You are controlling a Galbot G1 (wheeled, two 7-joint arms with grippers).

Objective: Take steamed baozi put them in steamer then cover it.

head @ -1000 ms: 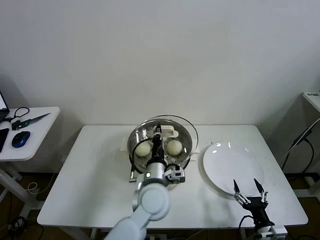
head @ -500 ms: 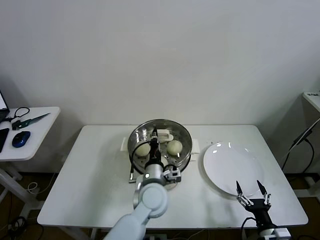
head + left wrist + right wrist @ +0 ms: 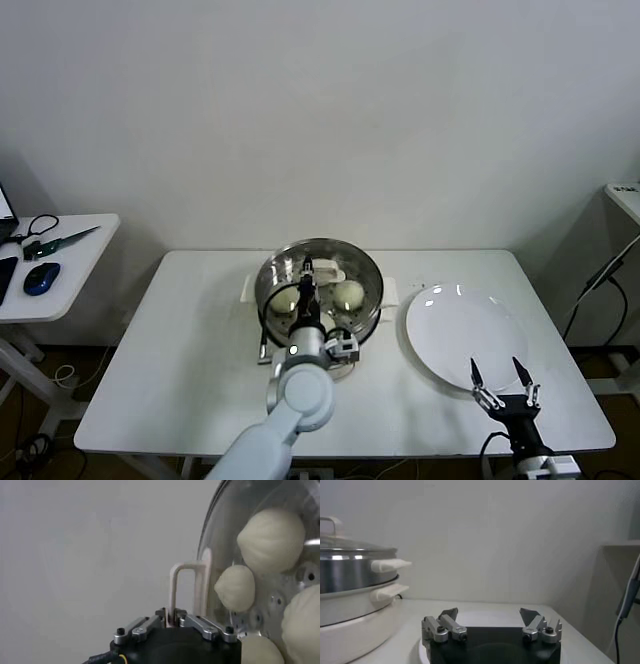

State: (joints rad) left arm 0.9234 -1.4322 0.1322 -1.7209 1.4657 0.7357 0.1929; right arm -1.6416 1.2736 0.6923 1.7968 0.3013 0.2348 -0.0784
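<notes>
The steamer (image 3: 366, 316) stands at the table's back middle, and its steel wall (image 3: 349, 574) also shows in the right wrist view. The glass cover (image 3: 350, 262) lies flat on its rim. My left gripper (image 3: 307, 274) is over the middle of the cover, shut on its cream handle (image 3: 187, 586); both jaws press on the long grip bar of the handle (image 3: 171, 621). Through the glass I see several baozi (image 3: 271, 532), two of them (image 3: 347, 293) (image 3: 285, 298) in the head view. My right gripper (image 3: 505, 378) (image 3: 489, 614) hangs open and empty at the plate's near edge.
A flat white plate (image 3: 462, 330) lies right of the steamer. A side table (image 3: 60, 262) at the far left carries a mouse and scissors. A shelf edge (image 3: 626, 192) and a dark cable are at the far right.
The cover has gone from tilted above the steamer to lying flat on its rim, with my left gripper coming down with it. The right gripper has drifted slightly to the right.
</notes>
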